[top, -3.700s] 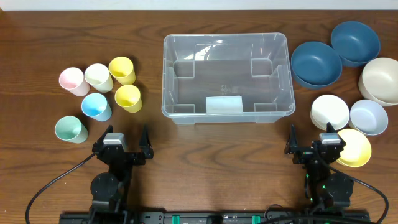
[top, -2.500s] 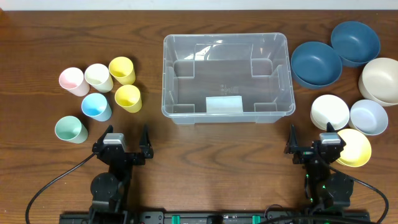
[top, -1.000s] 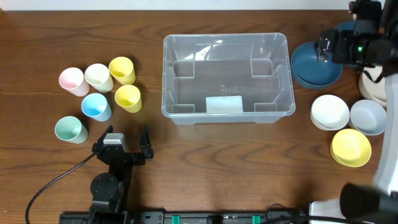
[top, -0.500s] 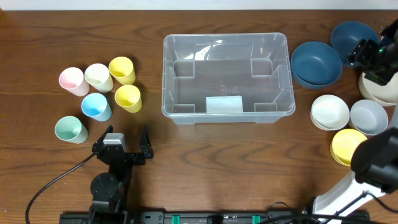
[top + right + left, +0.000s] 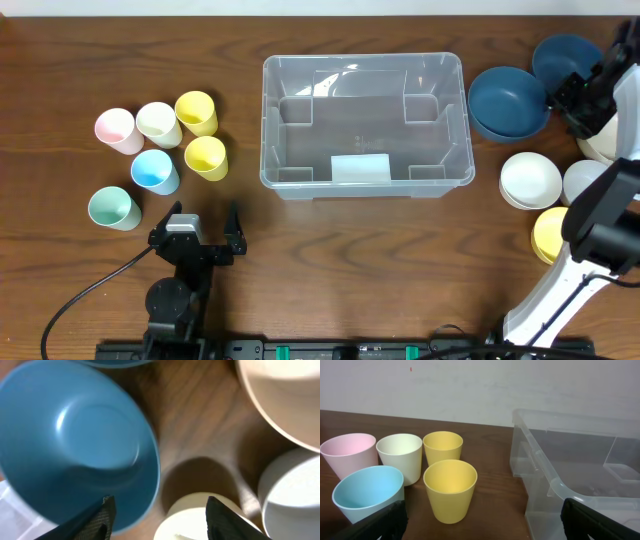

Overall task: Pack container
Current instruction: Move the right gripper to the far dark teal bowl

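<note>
Wooden tabletop holds the clear container [image 5: 360,135] centred and empty, so your right gripper [image 5: 159,512], jaws parted and grasping nothing, hovers over the nearer dark blue bowl [image 5: 80,445], apparently for a first pick, while your left gripper [image 5: 198,228] rests unclenched near the cups [image 5: 155,170].

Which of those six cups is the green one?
The green cup is the one nearest the robot's edge of the table, diagonally beside the blue cup.

Centre: I see a clear glossy plastic rectangular container [image 5: 440,180] on a grained brown wooden table [image 5: 350,270]; at left, a smooth matt yellow cup [image 5: 450,487].
</note>
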Motion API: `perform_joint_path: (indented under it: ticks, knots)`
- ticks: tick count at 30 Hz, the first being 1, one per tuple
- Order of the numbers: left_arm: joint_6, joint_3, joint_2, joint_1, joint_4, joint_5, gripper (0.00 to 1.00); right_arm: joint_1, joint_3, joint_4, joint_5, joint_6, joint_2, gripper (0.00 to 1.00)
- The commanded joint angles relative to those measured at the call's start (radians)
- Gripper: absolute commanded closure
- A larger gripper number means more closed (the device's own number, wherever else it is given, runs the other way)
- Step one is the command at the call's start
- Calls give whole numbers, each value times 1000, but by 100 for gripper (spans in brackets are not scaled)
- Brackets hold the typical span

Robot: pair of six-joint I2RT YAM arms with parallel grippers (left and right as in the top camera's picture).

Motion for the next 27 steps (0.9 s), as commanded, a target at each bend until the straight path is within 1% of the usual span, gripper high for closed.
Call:
perform_joint_path:
  ticks: [1,5,9,17,22,25,27]
  knots:
    - [13,-24,-6,6,-32,-8,2,31,10,16,10,24,38,43]
    - [13,-24,-6,6,-32,-8,2,56,-6,55,10,35,62,47]
    - [13,-24,-6,6,-32,-8,2,76,-28,94,10,35,64,52]
    - [13,-24,-6,6,-32,-8,2,86,-67,104,46,47,67,54]
    - [13,-24,-6,6,-32,-8,2,85,-55,100,47,69,61,49]
    - [13,-24,-6,6,-32,-8,2,87,-34,88,47,76,51,41]
    - [13,-24,-6,6,-32,-8,2,88,-23,74,47,76,40,38]
